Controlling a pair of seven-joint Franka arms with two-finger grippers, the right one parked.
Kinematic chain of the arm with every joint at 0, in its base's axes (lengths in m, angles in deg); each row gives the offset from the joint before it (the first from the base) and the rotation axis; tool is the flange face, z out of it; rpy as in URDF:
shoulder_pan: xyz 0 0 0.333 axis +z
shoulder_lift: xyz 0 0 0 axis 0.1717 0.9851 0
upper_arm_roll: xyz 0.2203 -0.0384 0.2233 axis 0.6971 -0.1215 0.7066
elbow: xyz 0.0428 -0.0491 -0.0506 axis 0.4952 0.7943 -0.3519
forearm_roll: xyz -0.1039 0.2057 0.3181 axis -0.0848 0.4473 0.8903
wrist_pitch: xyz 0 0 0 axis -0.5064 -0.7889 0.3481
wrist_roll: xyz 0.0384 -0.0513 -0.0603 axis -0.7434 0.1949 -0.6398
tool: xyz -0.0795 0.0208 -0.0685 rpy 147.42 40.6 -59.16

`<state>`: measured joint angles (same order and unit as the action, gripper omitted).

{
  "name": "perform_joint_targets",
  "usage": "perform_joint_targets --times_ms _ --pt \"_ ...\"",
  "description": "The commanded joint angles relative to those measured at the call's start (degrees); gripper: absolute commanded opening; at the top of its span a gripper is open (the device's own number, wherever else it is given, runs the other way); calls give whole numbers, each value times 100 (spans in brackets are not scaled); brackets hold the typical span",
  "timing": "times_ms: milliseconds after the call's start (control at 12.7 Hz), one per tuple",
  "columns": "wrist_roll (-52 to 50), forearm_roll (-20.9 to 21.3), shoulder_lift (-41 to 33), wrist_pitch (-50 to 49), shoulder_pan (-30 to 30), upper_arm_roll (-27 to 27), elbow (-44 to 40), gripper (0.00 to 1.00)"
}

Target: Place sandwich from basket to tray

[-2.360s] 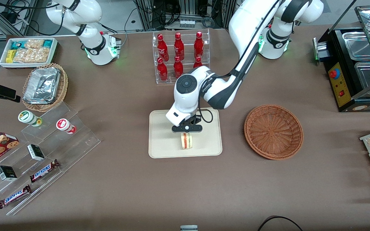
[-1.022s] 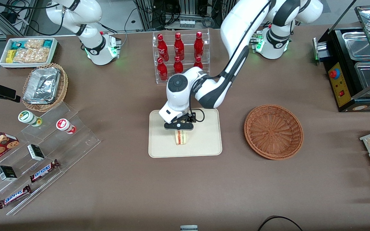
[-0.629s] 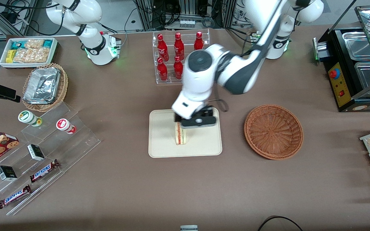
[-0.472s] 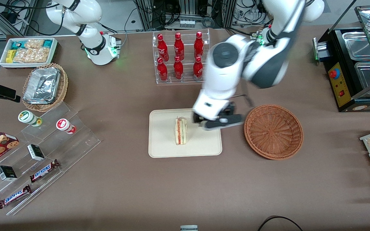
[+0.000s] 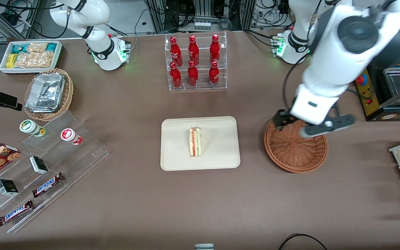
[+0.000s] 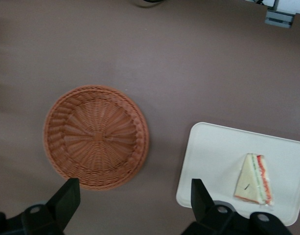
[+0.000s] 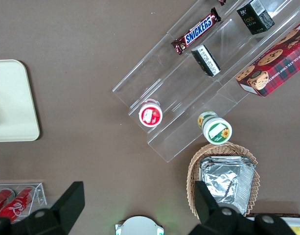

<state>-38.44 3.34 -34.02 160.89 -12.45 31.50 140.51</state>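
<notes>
Front view: the sandwich (image 5: 195,142) stands on edge in the middle of the cream tray (image 5: 221,160), at the centre of the frame. The woven basket (image 5: 295,152), toward the working arm's end of the table, holds nothing. The left gripper (image 5: 313,127) hangs high above the basket's rim, carrying nothing.

Left wrist view: the gripper (image 6: 132,205) has its fingers (image 6: 66,198) spread wide, with the basket (image 6: 96,137) and the tray (image 6: 213,156) bearing the sandwich (image 6: 255,180) far below.

The placing step looks finished; what remains is probably only to move the arm clear and park it.
</notes>
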Motion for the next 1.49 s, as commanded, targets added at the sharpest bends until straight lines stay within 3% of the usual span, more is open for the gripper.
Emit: perform_joint_targets --times_ms 0,315,629,787,944,1416 --pt "833 -57 -731 -15 430 -71 747 100" --pt "2257 -83 -1285 -112 1230 -71 1283 100" --pt "3392 -154 -1497 -358 1609 -71 1452 100" --pt "3385 -171 -1454 -367 1872 -89 1303 100" --pt "3455 -468 -1235 -376 2066 -115 927 100" --pt "3403 -409 -953 -516 2505 -484 546 100"
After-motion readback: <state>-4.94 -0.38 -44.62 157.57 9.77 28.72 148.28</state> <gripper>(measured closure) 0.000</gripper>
